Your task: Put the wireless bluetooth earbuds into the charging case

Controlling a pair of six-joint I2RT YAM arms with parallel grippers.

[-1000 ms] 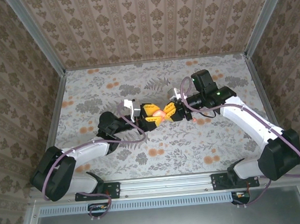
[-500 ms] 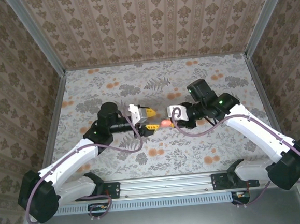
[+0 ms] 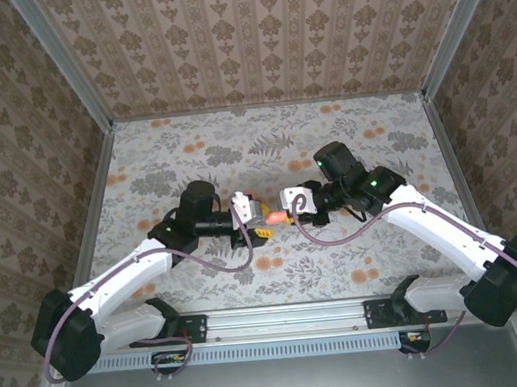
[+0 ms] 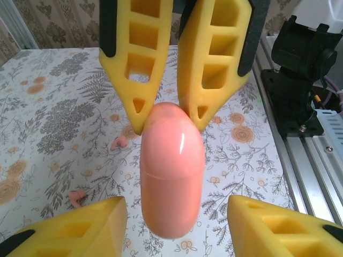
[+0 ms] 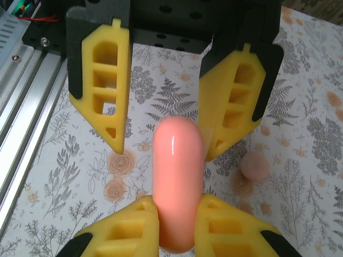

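My left arm [image 3: 122, 276] and right arm [image 3: 436, 224] are white with black joints, purple cables [image 3: 217, 261] and yellow cut-out jaws.

The table [image 3: 336, 268] is covered in a floral print of grey leaves and orange blossoms, with a metal rail [image 3: 286, 319] along its near edge. In the left wrist view a tiny pink earbud [image 4: 119, 142] lies on the print and a second earbud [image 4: 76, 197] lies apart from it. In the right wrist view a pink round disc [image 5: 254, 165] rests flat on the print.
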